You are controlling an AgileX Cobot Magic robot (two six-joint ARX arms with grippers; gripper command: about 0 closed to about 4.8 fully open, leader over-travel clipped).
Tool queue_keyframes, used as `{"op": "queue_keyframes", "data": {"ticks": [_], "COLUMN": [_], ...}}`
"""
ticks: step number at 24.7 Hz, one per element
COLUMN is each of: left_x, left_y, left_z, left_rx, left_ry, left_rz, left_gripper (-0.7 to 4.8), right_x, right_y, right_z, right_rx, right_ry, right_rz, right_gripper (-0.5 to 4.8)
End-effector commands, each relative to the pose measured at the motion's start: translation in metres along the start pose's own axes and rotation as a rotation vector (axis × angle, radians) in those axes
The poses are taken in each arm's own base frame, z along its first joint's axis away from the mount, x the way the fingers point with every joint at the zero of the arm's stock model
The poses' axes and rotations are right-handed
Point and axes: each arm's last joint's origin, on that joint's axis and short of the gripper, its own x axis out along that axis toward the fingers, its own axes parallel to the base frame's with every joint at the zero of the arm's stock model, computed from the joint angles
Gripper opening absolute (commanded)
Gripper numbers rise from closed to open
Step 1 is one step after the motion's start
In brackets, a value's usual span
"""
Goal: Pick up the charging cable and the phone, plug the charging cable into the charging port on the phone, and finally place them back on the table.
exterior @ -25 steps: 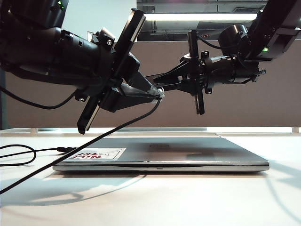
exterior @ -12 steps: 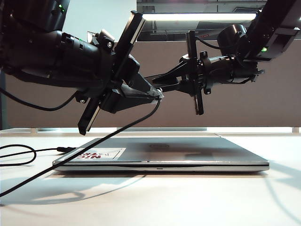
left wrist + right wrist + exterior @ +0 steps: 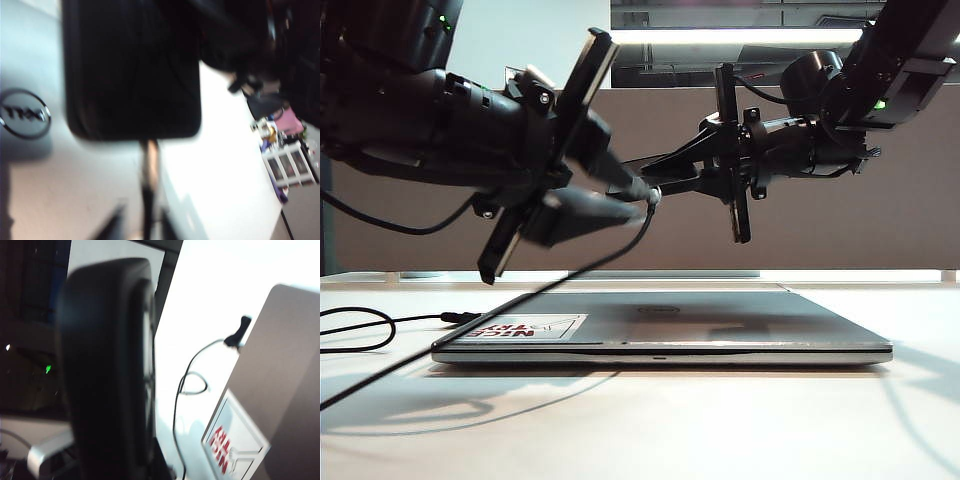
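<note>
Black phone (image 3: 132,70) pinched by right end effector (image 3: 655,185); left end effector (image 3: 640,200) spreading around charging cable (image 3: 149,200).

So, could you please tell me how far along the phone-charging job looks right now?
Done: the cable plug sits in the phone's bottom edge. In hand: the right gripper holds the phone above the laptop; the left gripper's jaws are parted around the cable. Left: setting both down on the table.

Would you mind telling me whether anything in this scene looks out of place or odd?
Nothing looks damaged or spilled. The phone is in the air above the closed Dell laptop, at the right gripper, with the charging cable hanging from its short edge to the table. The left gripper sits at the plug.
</note>
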Motion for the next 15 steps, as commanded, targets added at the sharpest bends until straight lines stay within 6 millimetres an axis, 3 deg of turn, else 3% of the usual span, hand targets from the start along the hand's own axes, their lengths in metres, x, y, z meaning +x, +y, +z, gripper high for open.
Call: {"op": "queue_keyframes", "data": {"ticks": [1,3,6,15], "left_x": [0.0003,0.0003,0.0003,0.0003], "left_y": [-0.0031,-0.0030,-0.0029,-0.0024], "left_z": [0.0035,0.0034,0.0034,0.0029], "left_rx": [0.005,0.005,0.010,0.030], "left_ry": [-0.028,-0.028,-0.027,-0.023], "left_rz": [-0.017,-0.017,-0.015,-0.009], "left_gripper": [1.56,1.63,3.01,3.05], "right_x": [0.0007,0.0007,0.0000,-0.0009], "right_y": [0.0077,0.0077,0.0074,0.0061], "right_z": [0.0011,0.0011,0.0014,0.0015], "right_rx": [-0.036,-0.037,-0.038,-0.056], "right_ry": [0.018,0.018,0.014,0.002], "right_rz": [0.031,0.031,0.028,0.014], "right_gripper": [-0.06,-0.06,-0.06,-0.06]}}
